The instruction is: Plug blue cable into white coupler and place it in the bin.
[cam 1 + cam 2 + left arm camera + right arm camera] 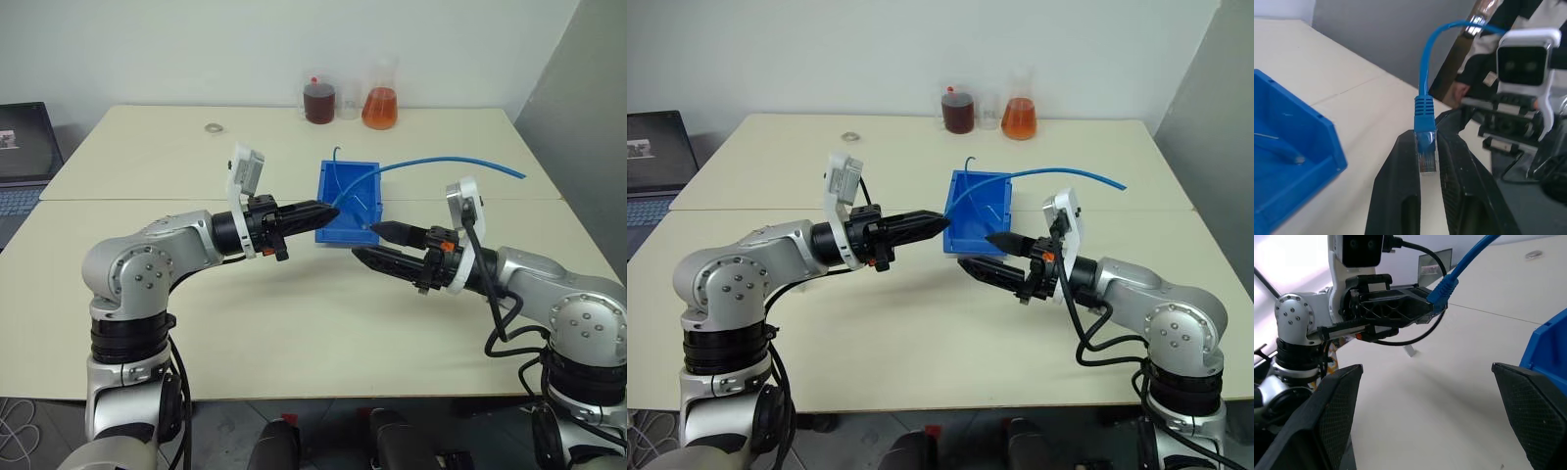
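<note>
Blue cable: one, plug pinched by left tool; right tool spread; one bin; flasks maybe two.

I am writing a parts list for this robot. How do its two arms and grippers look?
Both arms are silver-grey metal with round bolted joints and black rings. Each gripper, left and right, has two black pointed fingers with textured pads and a white camera box above the wrist. Black cables loop along the right arm.

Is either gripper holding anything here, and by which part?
The left gripper pinches the blue cable by its plug end, clear tip between the fingers. The right gripper is open, holding nothing.
</note>
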Action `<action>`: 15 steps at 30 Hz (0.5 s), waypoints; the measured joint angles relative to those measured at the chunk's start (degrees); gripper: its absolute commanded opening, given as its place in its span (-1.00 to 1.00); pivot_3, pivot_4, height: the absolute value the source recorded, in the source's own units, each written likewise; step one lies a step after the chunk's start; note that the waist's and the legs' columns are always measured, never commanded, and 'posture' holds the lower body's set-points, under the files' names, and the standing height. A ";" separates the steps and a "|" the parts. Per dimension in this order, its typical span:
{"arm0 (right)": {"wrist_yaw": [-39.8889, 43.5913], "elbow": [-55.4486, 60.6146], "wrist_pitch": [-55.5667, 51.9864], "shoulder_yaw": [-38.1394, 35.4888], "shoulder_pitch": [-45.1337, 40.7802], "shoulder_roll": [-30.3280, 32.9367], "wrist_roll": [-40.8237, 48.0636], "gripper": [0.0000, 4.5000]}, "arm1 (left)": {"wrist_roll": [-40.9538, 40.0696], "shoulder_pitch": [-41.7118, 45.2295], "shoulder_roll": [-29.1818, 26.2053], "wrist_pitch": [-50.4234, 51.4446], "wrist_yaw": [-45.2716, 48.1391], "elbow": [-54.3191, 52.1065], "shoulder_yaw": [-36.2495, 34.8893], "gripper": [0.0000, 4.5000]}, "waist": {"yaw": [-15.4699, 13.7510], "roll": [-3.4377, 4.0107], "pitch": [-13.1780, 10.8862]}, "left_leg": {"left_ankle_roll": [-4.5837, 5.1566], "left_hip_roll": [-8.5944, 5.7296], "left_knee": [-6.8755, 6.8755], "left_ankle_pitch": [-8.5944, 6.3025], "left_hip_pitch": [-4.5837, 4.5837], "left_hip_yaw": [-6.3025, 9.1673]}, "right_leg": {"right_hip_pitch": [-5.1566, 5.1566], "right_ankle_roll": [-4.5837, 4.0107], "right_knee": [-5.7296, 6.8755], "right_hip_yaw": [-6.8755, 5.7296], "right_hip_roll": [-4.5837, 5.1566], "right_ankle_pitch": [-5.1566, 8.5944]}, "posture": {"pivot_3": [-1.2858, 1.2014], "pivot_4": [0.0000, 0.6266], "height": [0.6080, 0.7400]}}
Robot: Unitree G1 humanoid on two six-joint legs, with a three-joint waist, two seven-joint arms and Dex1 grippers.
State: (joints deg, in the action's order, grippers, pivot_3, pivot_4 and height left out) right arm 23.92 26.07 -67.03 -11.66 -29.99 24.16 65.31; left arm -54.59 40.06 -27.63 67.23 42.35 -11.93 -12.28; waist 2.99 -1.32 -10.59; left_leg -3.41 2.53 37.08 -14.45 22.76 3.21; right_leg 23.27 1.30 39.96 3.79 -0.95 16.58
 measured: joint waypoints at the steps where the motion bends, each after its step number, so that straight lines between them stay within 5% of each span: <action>1: -0.87 -0.97 -0.11 -0.50 -0.59 -0.09 1.37 1.00 | -1.79 0.43 0.25 1.15 -0.60 0.22 -0.51 -0.89 | -0.01 0.00 0.00 | 0.00 0.00 0.00 0.00 0.00 0.00 | 0.00 0.00 -0.01 0.00 0.00 0.00 | 0.03 -0.52 1.00; 15: 3.30 -13.09 -4.91 1.15 -9.59 6.87 12.54 1.00 | -8.12 0.11 -1.90 5.49 4.94 1.36 3.98 -0.89 | 0.07 0.01 -0.01 | 0.00 -0.02 -0.03 0.00 0.02 -0.05 | 0.01 0.00 -0.06 0.04 0.01 0.00 | 0.03 -0.52 1.00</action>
State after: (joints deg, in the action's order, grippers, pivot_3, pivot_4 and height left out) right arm 27.22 12.98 -71.94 -10.52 -39.58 31.03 77.85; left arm -62.71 40.17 -29.52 72.72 47.29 -10.57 -8.30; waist 3.05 -1.31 -10.59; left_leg -3.41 2.51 37.05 -14.45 22.78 3.16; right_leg 23.28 1.30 39.89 3.83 -0.95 16.58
